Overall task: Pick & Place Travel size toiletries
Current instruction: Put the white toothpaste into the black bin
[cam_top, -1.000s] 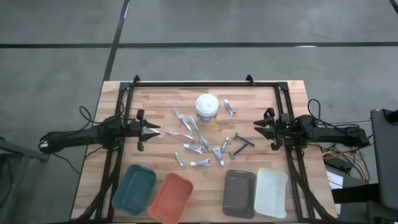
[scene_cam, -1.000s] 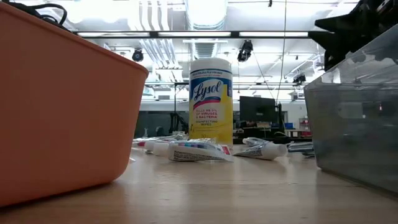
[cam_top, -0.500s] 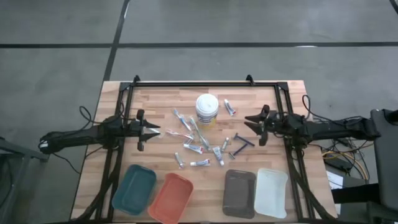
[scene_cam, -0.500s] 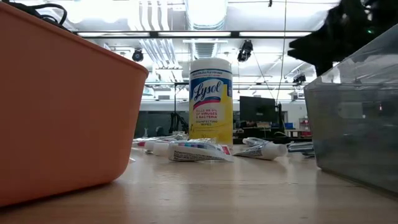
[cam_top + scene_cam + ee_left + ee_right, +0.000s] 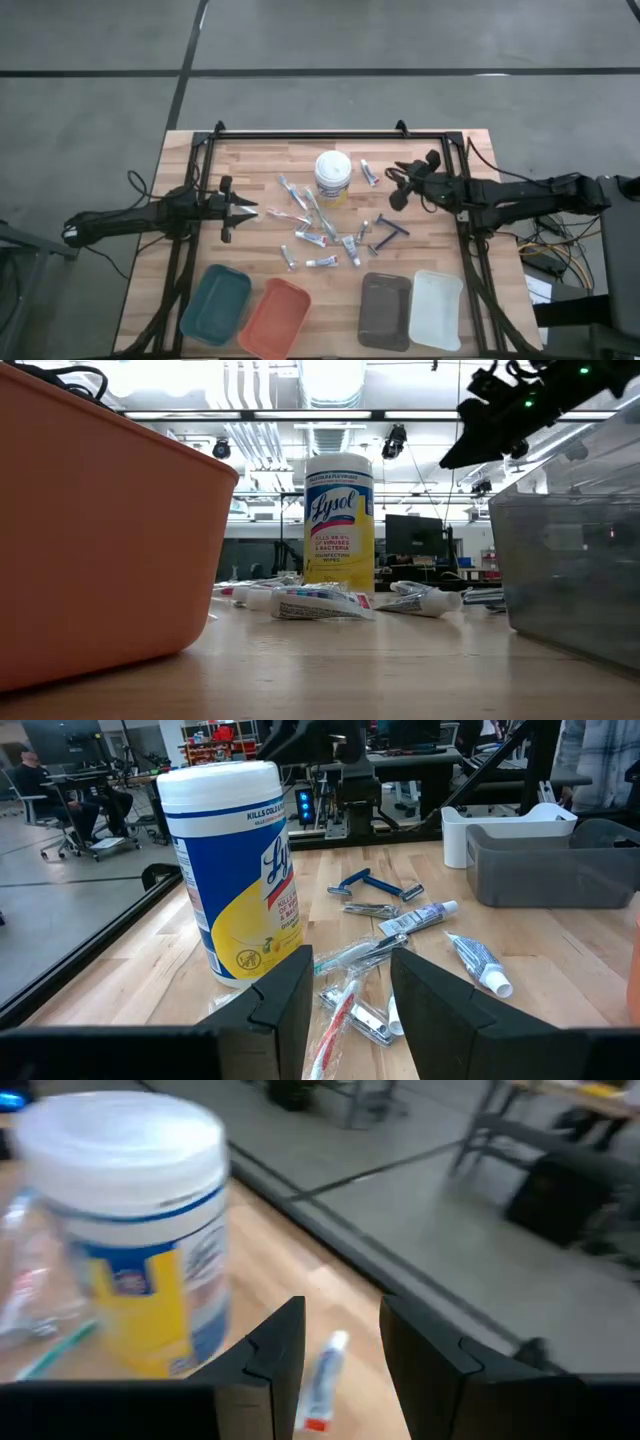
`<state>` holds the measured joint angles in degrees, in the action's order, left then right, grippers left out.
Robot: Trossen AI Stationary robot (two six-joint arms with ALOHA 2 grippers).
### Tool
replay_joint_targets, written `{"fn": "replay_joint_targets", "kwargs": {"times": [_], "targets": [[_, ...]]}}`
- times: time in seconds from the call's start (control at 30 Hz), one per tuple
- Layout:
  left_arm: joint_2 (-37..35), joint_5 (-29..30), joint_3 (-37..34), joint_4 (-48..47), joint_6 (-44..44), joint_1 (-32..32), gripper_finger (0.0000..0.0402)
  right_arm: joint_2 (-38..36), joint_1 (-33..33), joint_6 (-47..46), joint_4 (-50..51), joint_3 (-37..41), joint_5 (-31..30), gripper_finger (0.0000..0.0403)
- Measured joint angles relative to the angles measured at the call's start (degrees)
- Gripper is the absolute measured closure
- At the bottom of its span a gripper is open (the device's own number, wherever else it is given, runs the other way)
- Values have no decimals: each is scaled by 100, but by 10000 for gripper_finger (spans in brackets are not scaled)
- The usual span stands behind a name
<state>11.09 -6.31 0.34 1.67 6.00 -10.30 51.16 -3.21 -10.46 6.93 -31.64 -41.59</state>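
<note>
the right gripper (image 5: 400, 182) hangs above the table's far right part, just right of a lone small tube (image 5: 369, 173) that lies beside the lysol wipes tub (image 5: 332, 177). its fingers (image 5: 272, 1360) stand apart with nothing between them, and the right wrist view looks past them onto that tube (image 5: 322, 1383) lying loose on the wood. in the low view this gripper (image 5: 478, 430) shows dark at the upper right, clear of the tabletop.

the left gripper (image 5: 248, 209) waits at the table's left side, its fingers (image 5: 285, 1000) also parted and empty (aimed at the scatter of toiletries).

the rest of the toiletries (image 5: 320, 236) lie loose mid-table in front of the tub: tubes, toothbrushes, and two dark razors (image 5: 392, 229) on the right. four trays sit along the near edge: teal (image 5: 216, 304), orange (image 5: 275, 318), grey (image 5: 385, 311) and white (image 5: 436, 309).
</note>
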Motion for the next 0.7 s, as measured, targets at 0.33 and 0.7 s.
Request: {"fn": "replay_joint_targets", "kwargs": {"times": [0.33,0.7], "targets": [[-2,0,0,0,-1,0,259,797,-640,44,29,-311,-305,273],[-2,0,0,0,0,2,259,1332,-1725,-482,116,-338,1472,273]]}}
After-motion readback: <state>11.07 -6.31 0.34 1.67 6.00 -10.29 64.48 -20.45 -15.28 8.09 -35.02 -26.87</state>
